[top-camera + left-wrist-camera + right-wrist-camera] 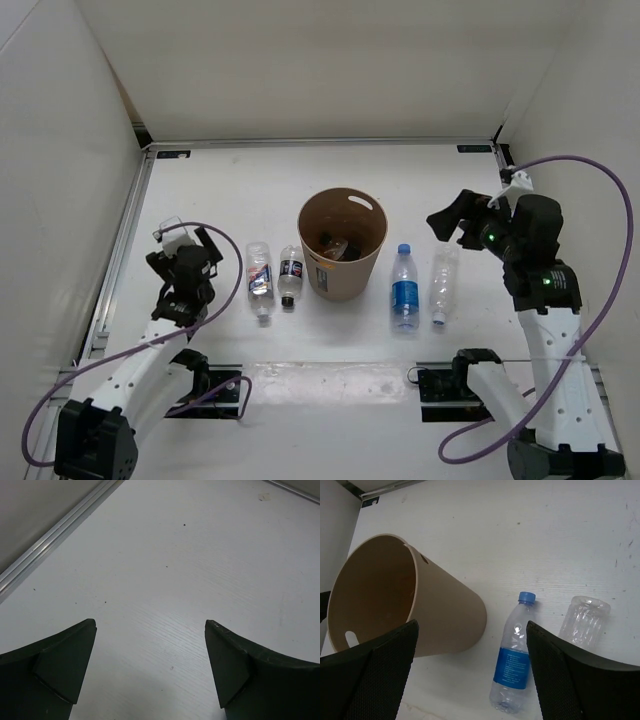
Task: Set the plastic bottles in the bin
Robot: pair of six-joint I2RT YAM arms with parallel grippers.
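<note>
The tan bin (352,278) stands upright mid-table with some dark items inside. Left of it lie the white-labelled bottle (260,280) and the shorter dark-labelled bottle (291,275). Right of it lie the blue-labelled bottle (404,288) and the unlabelled bottle (443,285). My left gripper (190,240) is open and empty above bare table (165,580), left of the bottles. My right gripper (457,225) is open and empty, raised just beyond the unlabelled bottle. The right wrist view shows the bin (450,612), the blue-labelled bottle (514,660) and the unlabelled bottle (584,621) below the open gripper (472,627).
White walls enclose the table on three sides. An aluminium rail (122,245) runs along the left edge and shows in the left wrist view (50,542). Purple cables (600,290) loop from both arms. The arm bases (440,380) sit at the near edge.
</note>
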